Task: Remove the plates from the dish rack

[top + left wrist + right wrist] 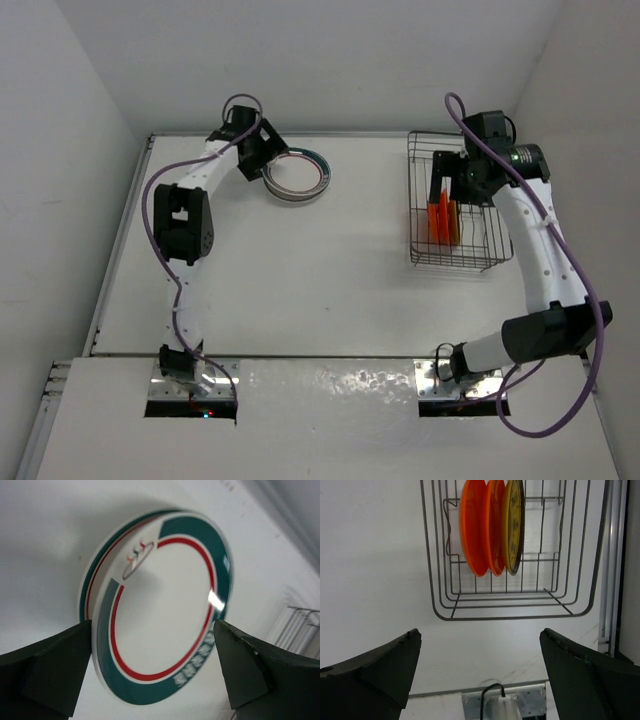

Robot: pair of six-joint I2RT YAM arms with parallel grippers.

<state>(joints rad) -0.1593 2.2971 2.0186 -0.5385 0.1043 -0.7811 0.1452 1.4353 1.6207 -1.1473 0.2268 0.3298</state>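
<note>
Hovering with fingers (50,675) spread wide, the left gripper (152,647) holds nothing. Teal-rimmed plate (160,615) lies straight ahead of it, framed between both fingers in the wrist view and touching the left one. The plate is tilted on another plate, with a red ring inside the teal band and a small logo near its upper-left rim. A second teal edge shows under it on the left, so it tops a stack; how many plates are below cannot be told. In the top view this gripper sits just beside the stack's left edge.

Right gripper (480,635) is also wide open and empty. The dish rack (520,600) is ahead of it, centred over the gap between the fingers, its wires well apart from both. Inside stand two orange-red plates (472,530) on edge, packed side by side. The amber-yellow plate (514,525) is upright against them on the right, with dark markings on its face. All three sit toward the rack end lower in the wrist view. Nearest the fingers, at the bottom edge, is a metal mount plate (530,700) with a black cable.
</note>
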